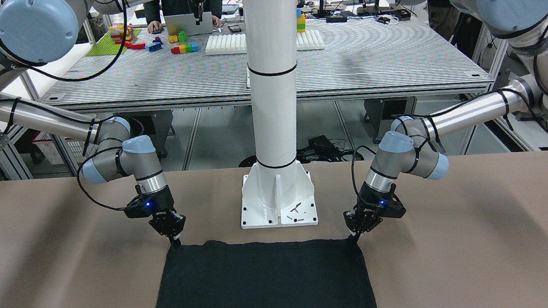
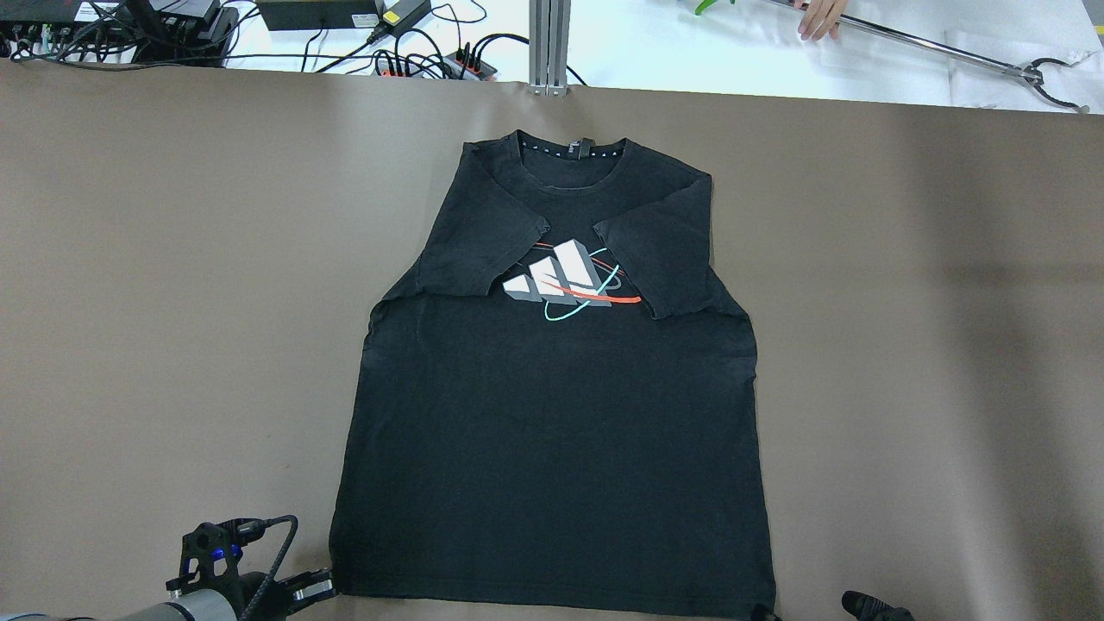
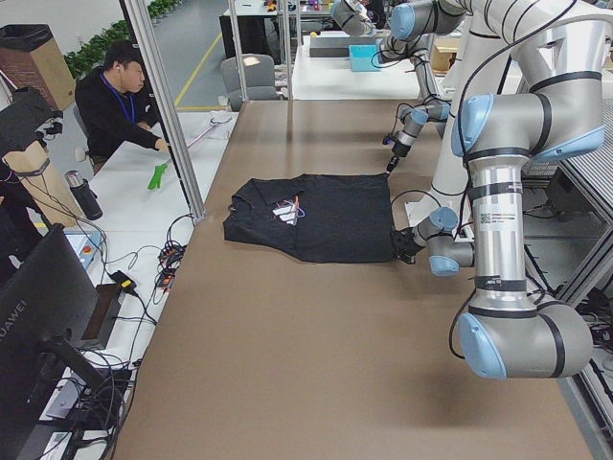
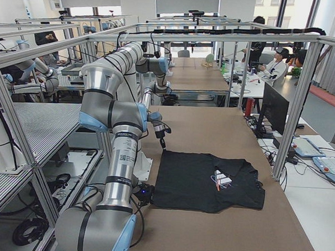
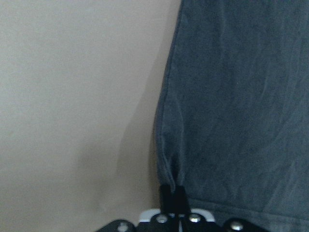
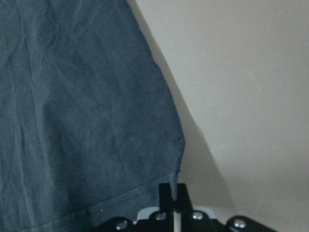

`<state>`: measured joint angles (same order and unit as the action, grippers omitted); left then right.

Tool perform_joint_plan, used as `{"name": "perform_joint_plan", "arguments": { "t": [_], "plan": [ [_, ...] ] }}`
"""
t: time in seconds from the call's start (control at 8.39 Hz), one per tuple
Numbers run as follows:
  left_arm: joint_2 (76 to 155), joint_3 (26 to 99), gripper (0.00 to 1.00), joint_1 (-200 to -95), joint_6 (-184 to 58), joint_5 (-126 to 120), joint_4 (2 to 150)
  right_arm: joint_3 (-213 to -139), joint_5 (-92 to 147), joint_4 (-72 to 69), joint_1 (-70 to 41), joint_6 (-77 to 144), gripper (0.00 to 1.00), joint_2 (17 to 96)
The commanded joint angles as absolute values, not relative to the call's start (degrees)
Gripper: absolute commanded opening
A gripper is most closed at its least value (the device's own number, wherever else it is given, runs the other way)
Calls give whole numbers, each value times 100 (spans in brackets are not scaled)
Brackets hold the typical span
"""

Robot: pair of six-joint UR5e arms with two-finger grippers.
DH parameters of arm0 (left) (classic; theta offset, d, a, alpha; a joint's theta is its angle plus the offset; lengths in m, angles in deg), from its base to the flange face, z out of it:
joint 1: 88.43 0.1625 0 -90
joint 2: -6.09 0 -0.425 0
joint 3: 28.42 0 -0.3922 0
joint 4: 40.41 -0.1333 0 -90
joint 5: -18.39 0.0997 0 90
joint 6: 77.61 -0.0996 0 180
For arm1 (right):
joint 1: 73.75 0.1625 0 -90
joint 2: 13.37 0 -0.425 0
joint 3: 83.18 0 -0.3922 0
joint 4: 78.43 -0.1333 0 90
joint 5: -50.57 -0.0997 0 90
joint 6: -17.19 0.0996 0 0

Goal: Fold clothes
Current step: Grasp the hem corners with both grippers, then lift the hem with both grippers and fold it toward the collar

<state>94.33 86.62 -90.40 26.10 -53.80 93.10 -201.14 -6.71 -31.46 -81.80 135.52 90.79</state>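
Observation:
The black T-shirt (image 2: 552, 448) lies flat on the brown table (image 2: 172, 259), collar at the far side, both sleeves folded in over a white, red and teal chest print (image 2: 565, 285). My left gripper (image 2: 326, 586) is shut on the near left hem corner; in the left wrist view its fingertips (image 5: 173, 192) pinch the puckered hem of the shirt (image 5: 241, 96). My right gripper (image 1: 176, 241) is closing on the other hem corner; in the right wrist view its fingertips (image 6: 173, 192) close around the shirt (image 6: 72, 96). In the front-facing view my left gripper (image 1: 354, 234) touches the shirt (image 1: 262, 291).
The white pillar's base (image 1: 278, 199) stands just behind the hem, between my two grippers. Cables (image 2: 414, 56) and a metal grabber tool (image 2: 949, 52) with an operator's hand lie beyond the table's far edge. A seated person (image 3: 120, 101) is at the far side.

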Motion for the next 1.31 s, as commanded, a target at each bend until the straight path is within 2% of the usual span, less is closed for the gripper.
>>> {"name": "perform_joint_plan", "arguments": {
  "t": [0.0, 0.24, 0.36, 0.48, 0.71, 0.83, 1.07, 1.19],
  "plan": [
    [9424, 8960, 0, -9080, 2584, -5403, 9310, -20393, -673, -3141, -8122, 13453, 0, 9113],
    [9459, 9740, 0, -9255, 2496, -5516, 8857, -21032, -717, -3132, -7843, 12562, 0, 9228],
    [9625, 10353, 0, -9517, 2417, -5944, 8000, -21340, -787, -3054, -7606, 12034, 0, 9219],
    [10105, 10716, 0, -10068, 2260, -6531, 7139, -21630, -1144, -2940, -7247, 11507, 0, 9184],
    [11500, 10755, 0, -11421, 1761, -8023, 5503, -21695, -2721, -2694, -5836, 10706, 0, 8878],
    [11960, 10772, 0, -11906, 1436, -8779, 4904, -21721, -3722, -2214, -5062, 10432, 0, 8563],
    [11904, 10869, 0, -11955, 1380, -9637, 4792, -22124, -5263, -1911, -5096, 10368, 0, 8603],
    [11563, 11139, 0, -11493, 1380, -9831, 4801, -22256, -5574, -1902, -5673, 10368, 0, 8647]
  ]
}}
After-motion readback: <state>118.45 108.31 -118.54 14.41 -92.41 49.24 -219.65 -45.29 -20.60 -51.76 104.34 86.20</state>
